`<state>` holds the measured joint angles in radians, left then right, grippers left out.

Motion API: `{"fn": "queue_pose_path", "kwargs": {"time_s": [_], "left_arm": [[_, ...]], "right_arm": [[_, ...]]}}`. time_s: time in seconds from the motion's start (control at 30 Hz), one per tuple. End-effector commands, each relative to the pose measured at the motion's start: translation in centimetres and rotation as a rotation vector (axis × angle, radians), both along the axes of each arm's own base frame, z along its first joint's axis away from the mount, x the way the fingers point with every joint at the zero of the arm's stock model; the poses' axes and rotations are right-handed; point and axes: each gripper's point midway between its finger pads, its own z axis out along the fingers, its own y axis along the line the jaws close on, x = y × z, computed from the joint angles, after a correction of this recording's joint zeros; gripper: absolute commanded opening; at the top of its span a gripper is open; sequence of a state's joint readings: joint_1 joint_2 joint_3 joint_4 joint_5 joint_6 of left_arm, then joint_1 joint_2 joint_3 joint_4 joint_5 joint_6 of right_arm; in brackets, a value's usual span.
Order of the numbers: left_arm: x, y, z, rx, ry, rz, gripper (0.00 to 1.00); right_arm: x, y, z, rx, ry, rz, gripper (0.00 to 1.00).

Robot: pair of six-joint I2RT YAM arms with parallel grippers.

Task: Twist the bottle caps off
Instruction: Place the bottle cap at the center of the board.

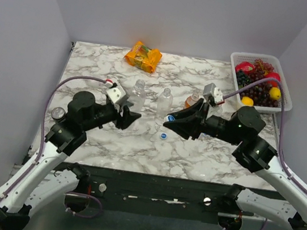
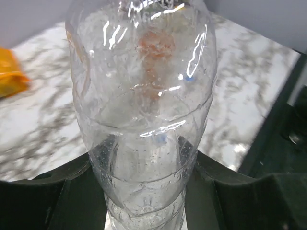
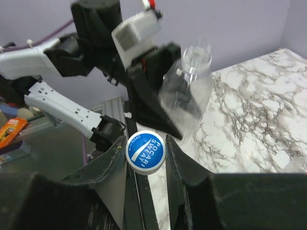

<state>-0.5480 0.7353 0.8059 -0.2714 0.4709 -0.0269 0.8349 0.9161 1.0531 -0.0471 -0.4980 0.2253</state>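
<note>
My left gripper [image 1: 131,116] is shut on the lower body of a clear bottle [image 1: 138,95], which stands upright with an open neck. In the left wrist view this bottle [image 2: 144,110] fills the frame between my black fingers [image 2: 62,191]. My right gripper [image 1: 170,119] is shut on a blue cap [image 3: 145,152] printed "Pocari Sweat" and holds it above the table, right of that bottle [image 3: 189,93]. A second blue cap [image 1: 163,136] lies on the marble. Another clear bottle [image 1: 165,102] and the orange bottle [image 1: 192,100] stand behind my right gripper.
An orange snack packet [image 1: 143,56] lies at the back centre. A white basket [image 1: 263,57] of fruit stands at the back right. The table's near edge is a black rail [image 1: 155,181]. My two grippers are close together at the table's middle.
</note>
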Motion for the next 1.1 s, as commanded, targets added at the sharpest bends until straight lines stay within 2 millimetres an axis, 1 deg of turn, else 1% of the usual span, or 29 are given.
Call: {"fn": "queue_pose_path", "kwargs": {"time_s": [0.0, 0.03, 0.07, 0.1, 0.17, 0.2, 0.23, 0.3, 0.33, 0.43, 0.47, 0.53, 0.57, 0.6, 0.67, 0.7, 0.77, 0.8, 0.9, 0.93, 1.0, 1.03, 1.07], "left_arm": [[5.0, 6.9, 4.6, -0.01, -0.118, 0.445, 0.2], [5.3, 7.8, 5.1, -0.01, -0.132, 0.492, 0.2], [5.4, 8.5, 5.1, -0.005, -0.135, 0.525, 0.2], [5.6, 9.3, 5.3, -0.006, -0.145, 0.565, 0.2], [5.4, 10.3, 5.5, -0.013, -0.167, 0.611, 0.2], [5.4, 10.7, 5.4, -0.012, -0.171, 0.628, 0.21], [5.3, 10.9, 5.2, -0.011, -0.174, 0.632, 0.2], [5.2, 11.0, 5.1, -0.013, -0.174, 0.636, 0.21], [5.3, 11.0, 4.6, -0.007, -0.167, 0.637, 0.21], [5.2, 11.0, 3.9, -0.003, -0.152, 0.639, 0.2], [5.3, 10.9, 3.7, -0.004, -0.149, 0.634, 0.2], [5.1, 10.7, 3.4, -0.009, -0.141, 0.623, 0.2], [5.1, 10.6, 3.3, -0.009, -0.138, 0.619, 0.2], [5.1, 10.6, 3.3, -0.009, -0.135, 0.616, 0.21], [5.0, 10.5, 3.1, -0.008, -0.131, 0.611, 0.21], [5.0, 10.5, 3.2, -0.011, -0.132, 0.609, 0.21], [4.9, 10.3, 3.0, -0.013, -0.127, 0.601, 0.21], [4.9, 10.2, 3.0, -0.013, -0.126, 0.595, 0.21], [4.8, 10.2, 3.1, -0.016, -0.124, 0.593, 0.21], [4.8, 10.2, 3.0, -0.016, -0.124, 0.593, 0.21], [4.6, 9.8, 3.0, -0.022, -0.122, 0.569, 0.21], [4.6, 9.7, 3.0, -0.022, -0.12, 0.563, 0.21], [4.5, 9.7, 3.0, -0.024, -0.12, 0.56, 0.21]], "right_arm": [[1.6, 2.8, -2.0, -0.101, -0.04, -0.125, 0.2], [2.3, 3.3, -2.6, -0.118, -0.029, -0.168, 0.2], [2.6, 4.0, -3.5, -0.136, -0.014, -0.184, 0.21], [2.9, 5.4, -5.3, -0.173, 0.011, -0.183, 0.2], [4.0, 6.4, -7.2, -0.207, 0.036, -0.248, 0.21], [4.3, 7.9, -9.2, -0.238, 0.055, -0.257, 0.21], [5.1, 8.2, -11.0, -0.279, 0.069, -0.311, 0.21], [5.9, 9.5, -12.4, -0.281, 0.087, -0.359, 0.21], [7.0, 10.2, -15.0, -0.333, 0.105, -0.404, 0.21], [8.4, 11.2, -17.7, -0.378, 0.126, -0.461, 0.22], [8.8, 11.8, -19.7, -0.417, 0.14, -0.469, 0.22], [9.2, 12.5, -21.0, -0.431, 0.157, -0.484, 0.23], [9.5, 13.1, -22.8, -0.462, 0.171, -0.485, 0.24], [9.7, 13.4, -23.2, -0.462, 0.178, -0.489, 0.24], [10.0, 13.8, -24.8, -0.477, 0.201, -0.511, 0.25], [10.3, 14.1, -26.0, -0.493, 0.208, -0.52, 0.26], [10.7, 14.2, -27.1, -0.5, 0.231, -0.548, 0.27], [10.7, 14.5, -28.1, -0.505, 0.235, -0.553, 0.27], [11.5, 14.6, -29.1, -0.497, 0.24, -0.599, 0.29], [11.7, 14.7, -30.0, -0.513, 0.243, -0.611, 0.3], [12.2, 14.6, -30.8, -0.527, 0.242, -0.644, 0.31], [12.3, 14.5, -32.0, -0.547, 0.248, -0.654, 0.31], [12.7, 14.5, -32.1, -0.546, 0.245, -0.674, 0.32]]}}
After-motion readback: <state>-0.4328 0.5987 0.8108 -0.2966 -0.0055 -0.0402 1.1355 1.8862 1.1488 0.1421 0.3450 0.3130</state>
